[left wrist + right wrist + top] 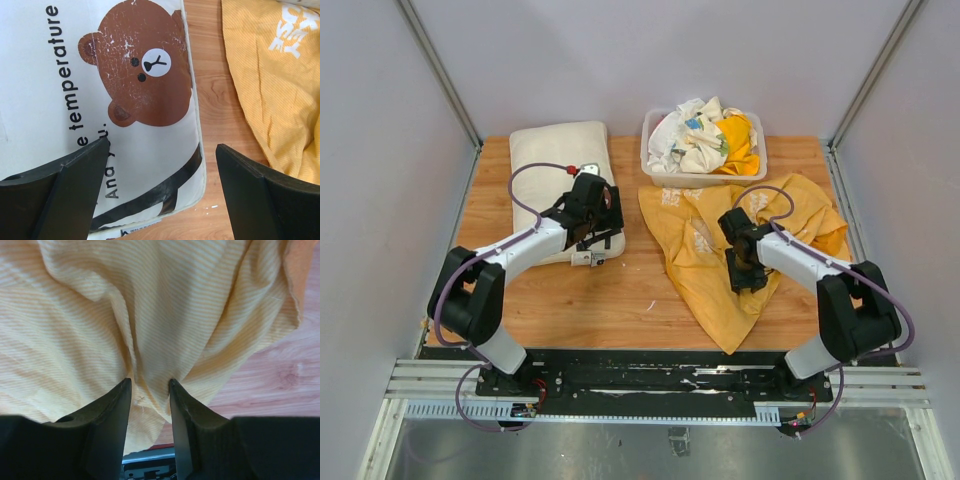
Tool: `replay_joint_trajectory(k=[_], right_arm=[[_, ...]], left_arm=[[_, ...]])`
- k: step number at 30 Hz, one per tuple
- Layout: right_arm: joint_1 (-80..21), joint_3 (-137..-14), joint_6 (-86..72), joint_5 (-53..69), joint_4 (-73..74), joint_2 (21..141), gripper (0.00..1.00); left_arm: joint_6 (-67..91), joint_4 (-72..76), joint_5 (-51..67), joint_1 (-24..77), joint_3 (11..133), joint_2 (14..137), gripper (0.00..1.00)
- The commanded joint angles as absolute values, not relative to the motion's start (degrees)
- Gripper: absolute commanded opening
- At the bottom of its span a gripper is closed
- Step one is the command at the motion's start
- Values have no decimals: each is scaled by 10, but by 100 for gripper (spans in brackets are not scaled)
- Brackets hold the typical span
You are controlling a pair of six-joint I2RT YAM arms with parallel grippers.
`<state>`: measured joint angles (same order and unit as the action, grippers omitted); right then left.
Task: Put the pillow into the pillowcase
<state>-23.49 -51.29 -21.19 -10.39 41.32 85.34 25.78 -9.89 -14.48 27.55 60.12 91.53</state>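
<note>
The cream-white pillow [548,160] lies flat at the back left of the table, its brown bear face [145,70] and black lettering facing up. My left gripper [591,252] hovers over the pillow's near right corner [190,190], jaws wide open and empty, one finger over the pillow and the other over bare wood. The orange-yellow pillowcase [698,250] lies crumpled at centre right. My right gripper [748,276] is closing on a bunched fold of the pillowcase [150,305], with the fabric gathered between both fingers [112,410].
A white plastic bin [651,160] with crumpled white and yellow cloths [705,135] stands at the back, right behind the pillowcase. Bare wood [590,310] lies in front of the pillow. Grey walls close in the table on three sides.
</note>
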Motion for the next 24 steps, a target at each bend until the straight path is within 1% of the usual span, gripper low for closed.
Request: replay_joint_trajectory(k=[1, 4, 5, 7, 8, 12, 14, 19, 24], right_arm=[[-227, -512, -221, -99, 413, 886, 37], [-226, -513, -224, -101, 412, 903, 38], [-225, -513, -224, -102, 411, 906, 35], [-225, -512, -224, -104, 410, 905, 20], [-225, -512, -227, -107, 413, 904, 15], [-224, -528, -235, -114, 444, 878, 7], [-223, -541, -236, -115, 462, 850, 1], [-224, -604, -233, -119, 515, 788, 1], [-225, -659, -226, -87, 541, 766, 2]], left_arm=[[265, -124, -143, 283, 612, 897, 92], [266, -122, -146, 283, 604, 891, 92], [266, -122, -147, 283, 603, 889, 92], [267, -123, -148, 283, 601, 887, 92], [267, -125, -149, 283, 600, 886, 92], [268, -127, -152, 283, 601, 883, 92], [269, -127, -152, 283, 602, 880, 92], [275, -130, -141, 283, 610, 877, 92], [280, -134, -130, 283, 622, 877, 92]])
